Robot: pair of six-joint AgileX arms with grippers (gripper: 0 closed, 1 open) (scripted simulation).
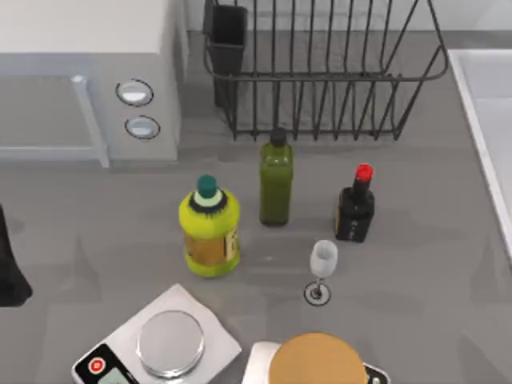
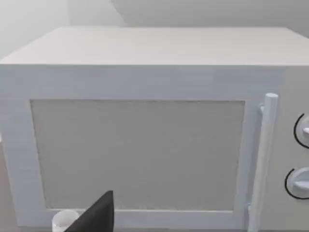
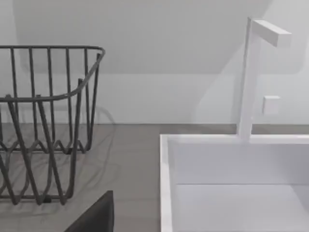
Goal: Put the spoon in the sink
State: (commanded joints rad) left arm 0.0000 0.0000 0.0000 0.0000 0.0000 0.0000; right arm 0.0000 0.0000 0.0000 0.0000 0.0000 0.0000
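At the near left, the left gripper (image 2: 94,217) faces the microwave (image 2: 137,154). The right gripper (image 3: 94,215) looks at the sink (image 3: 165,183) on the far right. Whether either is released or clenched, I cannot tell, nor where the spoon lies. My advice is to locate the spoon first, then carry it high over the wine glass (image 1: 322,268) and past the dish rack (image 3: 48,121), and lower it inside the rim.

A grey worktop (image 1: 448,264) carries a microwave (image 1: 88,80), dish rack (image 1: 320,72), three bottles, wine glass (image 1: 322,268), scale (image 1: 160,344) and sink (image 1: 480,88).
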